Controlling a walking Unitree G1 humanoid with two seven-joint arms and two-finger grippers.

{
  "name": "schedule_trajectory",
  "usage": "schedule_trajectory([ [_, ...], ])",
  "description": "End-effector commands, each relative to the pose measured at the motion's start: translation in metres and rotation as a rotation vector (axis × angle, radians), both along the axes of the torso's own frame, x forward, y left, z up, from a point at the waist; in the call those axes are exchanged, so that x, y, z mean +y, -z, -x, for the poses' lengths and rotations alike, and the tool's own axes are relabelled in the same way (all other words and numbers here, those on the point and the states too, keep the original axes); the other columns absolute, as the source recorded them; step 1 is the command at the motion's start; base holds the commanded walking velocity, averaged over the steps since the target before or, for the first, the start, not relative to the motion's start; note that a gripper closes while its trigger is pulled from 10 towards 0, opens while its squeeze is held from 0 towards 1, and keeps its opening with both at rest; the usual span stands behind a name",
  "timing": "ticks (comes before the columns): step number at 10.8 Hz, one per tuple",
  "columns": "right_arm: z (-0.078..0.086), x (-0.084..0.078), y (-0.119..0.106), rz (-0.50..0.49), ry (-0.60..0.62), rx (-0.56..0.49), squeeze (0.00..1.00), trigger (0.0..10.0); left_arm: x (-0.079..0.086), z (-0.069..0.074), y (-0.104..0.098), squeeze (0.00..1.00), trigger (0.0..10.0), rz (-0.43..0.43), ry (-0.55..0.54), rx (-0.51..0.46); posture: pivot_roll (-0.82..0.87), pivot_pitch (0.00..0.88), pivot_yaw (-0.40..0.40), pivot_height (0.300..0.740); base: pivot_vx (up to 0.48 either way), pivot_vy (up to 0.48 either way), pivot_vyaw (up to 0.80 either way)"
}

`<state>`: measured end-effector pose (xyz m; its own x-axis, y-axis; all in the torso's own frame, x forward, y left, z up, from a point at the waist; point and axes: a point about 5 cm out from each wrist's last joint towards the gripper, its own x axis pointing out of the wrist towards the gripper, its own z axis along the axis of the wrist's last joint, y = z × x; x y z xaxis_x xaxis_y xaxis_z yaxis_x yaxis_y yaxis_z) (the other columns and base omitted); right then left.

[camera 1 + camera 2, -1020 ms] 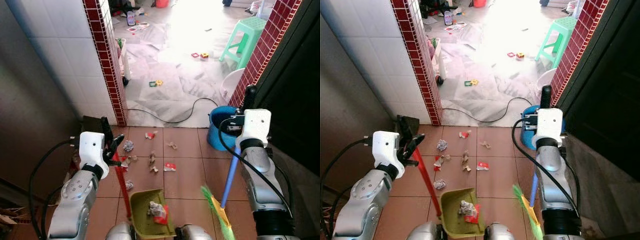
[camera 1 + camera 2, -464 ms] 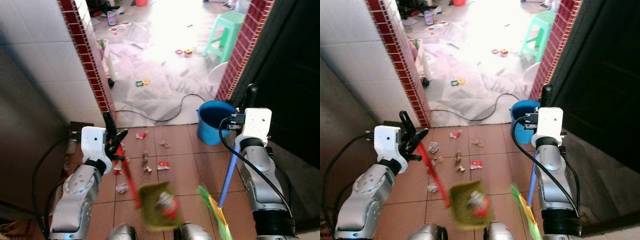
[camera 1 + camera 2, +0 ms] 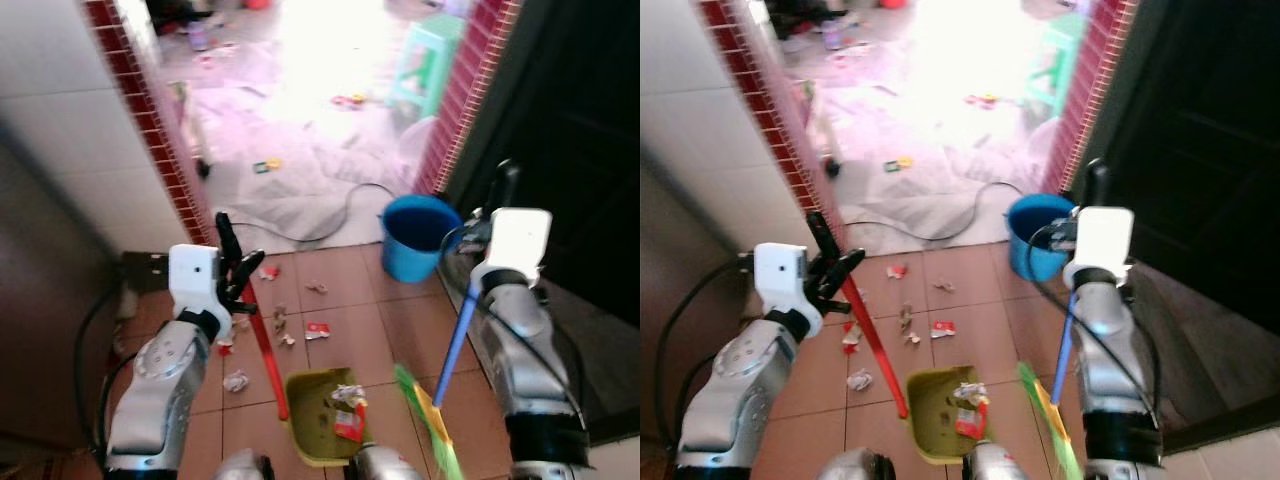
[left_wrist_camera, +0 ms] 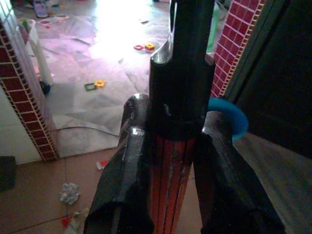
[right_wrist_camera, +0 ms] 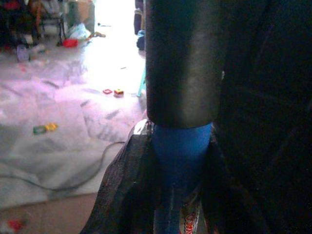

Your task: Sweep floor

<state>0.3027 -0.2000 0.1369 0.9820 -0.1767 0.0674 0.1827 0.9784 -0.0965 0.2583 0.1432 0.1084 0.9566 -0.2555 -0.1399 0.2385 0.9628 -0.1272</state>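
**Sweeping underway, broom and dustpan both gripped high on their handles**

Judging by its long blue pole, the broom (image 3: pixel 455 345) is expected to handle as light but top-heavy in leverage; it is held near its black top end by the right gripper (image 5: pixel 170 161), whose fingers are closed around the pole, with the green bristles (image 3: pixel 425 410) resting near the robot's feet on the right. A lower grasp would probably give stiffer control of the soft bristles.

The dustpan (image 3: pixel 322 415), thin yellow-green plastic on a rigid red handle (image 3: pixel 265 350), is taken to be light and easily tipped; the left gripper (image 4: pixel 168 161) is clamped on that handle just below its black cap. Paper scraps (image 3: pixel 347 408) already lie in the pan.

Crumpled litter (image 3: pixel 236 380), almost weightless, is scattered on the tiles farther out; a blue bucket (image 3: pixel 418 236) stands far right.

No writing can be read: a printed label on the pole is too blurred.
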Motion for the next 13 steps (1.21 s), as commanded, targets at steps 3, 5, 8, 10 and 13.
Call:
schedule_trajectory([
  [3, -0.014, 0.017, -0.031, -0.255, -0.066, -0.081, 0.00, 10.0, -0.008, -0.003, -0.001, 0.00, 10.0, -0.006, 0.020, -0.020, -0.07, 0.074, 0.048, 0.740, 0.000, 0.000, 0.00],
  [5, -0.018, 0.020, -0.036, -0.312, -0.100, -0.068, 0.00, 10.0, -0.008, -0.007, 0.001, 0.00, 10.0, -0.023, -0.006, -0.010, -0.08, 0.073, 0.043, 0.740, 0.000, 0.000, 0.00],
  [8, -0.021, 0.026, -0.039, -0.350, -0.135, -0.042, 0.00, 10.0, -0.007, -0.011, 0.003, 0.00, 10.0, -0.036, -0.049, -0.017, -0.09, 0.071, 0.036, 0.740, 0.000, 0.000, 0.00],
  [10, -0.022, 0.028, -0.040, -0.385, -0.146, -0.023, 0.00, 10.0, -0.002, -0.016, 0.004, 0.00, 10.0, -0.040, -0.115, -0.019, -0.09, 0.070, 0.035, 0.740, 0.000, 0.000, 0.00],
  [13, -0.027, 0.029, -0.043, -0.497, -0.146, 0.008, 0.00, 10.0, 0.001, -0.027, 0.000, 0.00, 10.0, -0.024, -0.165, -0.045, -0.09, 0.070, 0.034, 0.740, 0.000, 0.000, 0.00],
])
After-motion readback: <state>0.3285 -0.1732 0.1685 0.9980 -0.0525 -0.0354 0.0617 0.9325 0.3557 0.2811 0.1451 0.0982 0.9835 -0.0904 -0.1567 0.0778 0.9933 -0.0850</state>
